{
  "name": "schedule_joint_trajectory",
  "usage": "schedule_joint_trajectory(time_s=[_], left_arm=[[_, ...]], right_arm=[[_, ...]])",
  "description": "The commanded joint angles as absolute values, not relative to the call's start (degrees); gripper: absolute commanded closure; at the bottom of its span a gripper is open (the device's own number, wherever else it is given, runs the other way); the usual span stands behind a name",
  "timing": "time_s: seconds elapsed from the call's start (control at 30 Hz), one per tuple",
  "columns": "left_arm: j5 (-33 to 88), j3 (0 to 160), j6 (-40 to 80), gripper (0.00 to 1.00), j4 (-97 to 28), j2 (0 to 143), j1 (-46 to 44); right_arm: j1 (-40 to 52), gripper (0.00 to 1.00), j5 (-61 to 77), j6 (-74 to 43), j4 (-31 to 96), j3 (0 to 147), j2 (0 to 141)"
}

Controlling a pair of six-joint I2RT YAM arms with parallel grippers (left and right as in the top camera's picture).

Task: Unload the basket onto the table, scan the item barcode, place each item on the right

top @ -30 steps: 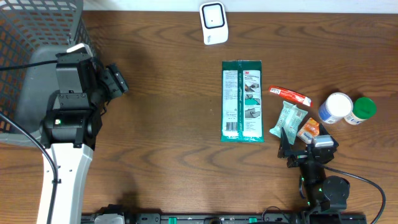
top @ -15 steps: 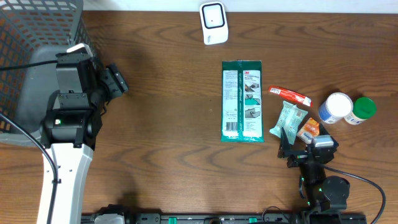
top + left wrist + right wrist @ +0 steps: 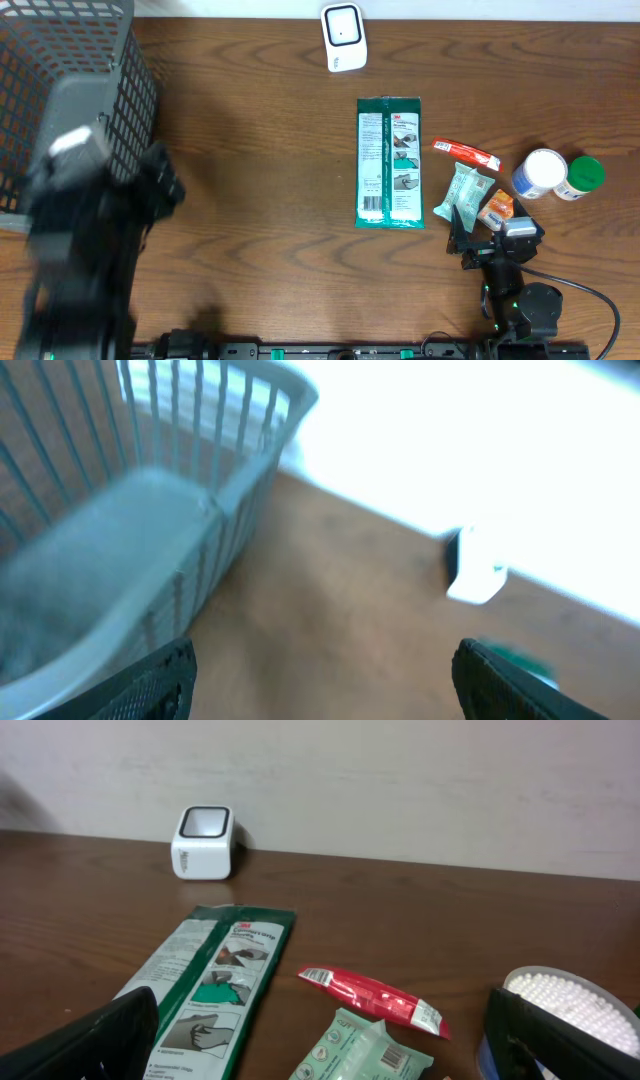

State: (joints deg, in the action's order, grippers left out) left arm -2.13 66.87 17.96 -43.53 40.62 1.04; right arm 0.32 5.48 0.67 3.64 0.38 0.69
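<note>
1. A dark wooden surface (image 3: 260, 200) is seen from above, with a grey mesh basket (image 3: 70, 80) at its far left corner.
2. The green packet (image 3: 390, 160) lies flat near the middle of the surface, printed side up, untouched by either arm.
3. The white scanner (image 3: 343, 37) stands at the far edge, beyond the packet and well apart from it.
4. Just right of the packet lie a red sachet (image 3: 465, 153), a pale green pouch (image 3: 468, 192) and a small orange packet (image 3: 496, 209).
5. Further right, a tub of white cotton swabs and a green-capped bottle (image 3: 582, 176) stand touching.
6. The left arm (image 3: 85, 240) appears as a dark blur beside the basket; its wrist view shows the left jaws spread wide with nothing between them.
7. The right arm (image 3: 505, 255) sits at the near edge, next to the orange packet; the right jaws are released, fully apart and empty.
</note>
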Motion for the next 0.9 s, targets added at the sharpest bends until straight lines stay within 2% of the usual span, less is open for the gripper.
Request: schedule_joint_trajectory(time_s=[0.0, 0.27, 0.57, 0.77, 0.87], left_arm=[[-3.11, 67.46, 17.41, 0.17, -45.01, 34.76, 1.32], [-3.11, 63.16, 17.41, 0.18, -53.08, 20.60, 1.32], [-3.09, 48.01, 17.43, 0.17, -50.98, 3.16, 1.32], [-3.07, 39.16, 17.45, 0.18, -40.34, 0.40, 1.32], [-3.05, 31.97, 17.45, 0.17, -19.64, 0.12, 1.32]], right_arm=[[0.03, 0.01, 4.97, 1.34, 3.90, 0.32, 0.32], [0.03, 0.01, 4.97, 1.37, 3.90, 0.32, 0.32], [0.03, 0.01, 4.97, 1.37, 3.90, 0.32, 0.38], [0.03, 0.01, 4.97, 1.37, 3.90, 0.32, 0.38], [0.03, 0.01, 4.99, 1.34, 3.90, 0.32, 0.38]])
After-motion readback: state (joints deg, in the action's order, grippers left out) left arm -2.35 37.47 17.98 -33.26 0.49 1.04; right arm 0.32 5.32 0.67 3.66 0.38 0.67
